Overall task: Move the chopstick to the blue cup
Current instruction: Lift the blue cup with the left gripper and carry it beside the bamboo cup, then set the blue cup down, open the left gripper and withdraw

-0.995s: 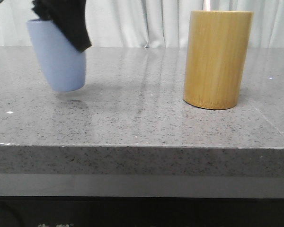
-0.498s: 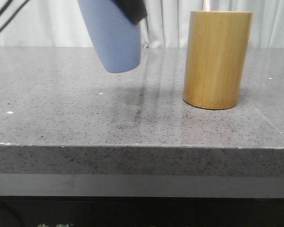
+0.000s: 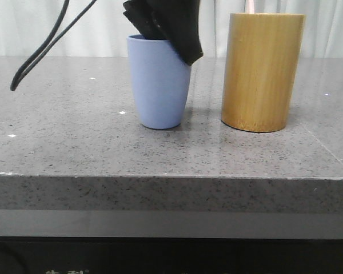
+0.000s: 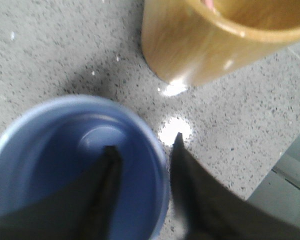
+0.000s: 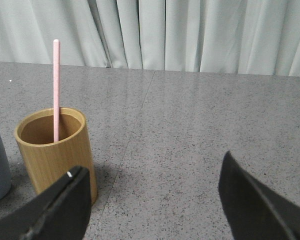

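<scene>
Upright on the grey stone table (image 3: 74, 148), the blue cup (image 3: 159, 85) stands just beside the bamboo holder (image 3: 262, 71), well back from the table's front edge. Left gripper (image 4: 142, 150) pinches its rim, one finger inside. Right gripper (image 5: 152, 200) spreads wide. The chopstick (image 5: 55, 85) stands in the holder.

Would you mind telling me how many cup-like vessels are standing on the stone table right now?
2. The matte periwinkle-blue tumbler stands centre-left, with the left gripper at its rim. The taller yellow-brown bamboo cylinder stands beside it to the right, apart from it.
</scene>
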Tool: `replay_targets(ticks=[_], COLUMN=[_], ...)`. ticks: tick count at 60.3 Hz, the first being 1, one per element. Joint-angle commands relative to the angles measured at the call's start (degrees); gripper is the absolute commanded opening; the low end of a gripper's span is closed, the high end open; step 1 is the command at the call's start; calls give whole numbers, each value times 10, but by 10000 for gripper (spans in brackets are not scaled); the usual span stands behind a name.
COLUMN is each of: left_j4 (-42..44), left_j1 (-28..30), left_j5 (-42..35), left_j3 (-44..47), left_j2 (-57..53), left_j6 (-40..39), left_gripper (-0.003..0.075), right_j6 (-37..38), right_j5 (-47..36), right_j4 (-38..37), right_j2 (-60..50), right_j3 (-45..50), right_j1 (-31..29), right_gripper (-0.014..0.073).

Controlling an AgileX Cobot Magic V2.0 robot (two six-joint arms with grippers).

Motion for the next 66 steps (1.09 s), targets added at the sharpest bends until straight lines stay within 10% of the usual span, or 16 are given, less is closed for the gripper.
replay_targets(ticks=[1,29,50,66], left_j4=[-10,22,74,74], left_j1=[-4,5,113,265], left_j5=[-24,37,37,6], left_j3=[-20,-93,2,152], left_j2=[-30,-103,-192,-301], left_j6=[-4,-30,-35,-80], left_gripper=[410,414,-4,-19], right_j6=[-2,-2,-2,-2], right_j5=[-39,-37,-37,-37], right_j4=[4,4,4,5], right_j2=[9,9,9,9], right_j3=[-20,-20,-20,-20], right_j1=[-1,-1,-1,-1], right_gripper=[547,547,547,547])
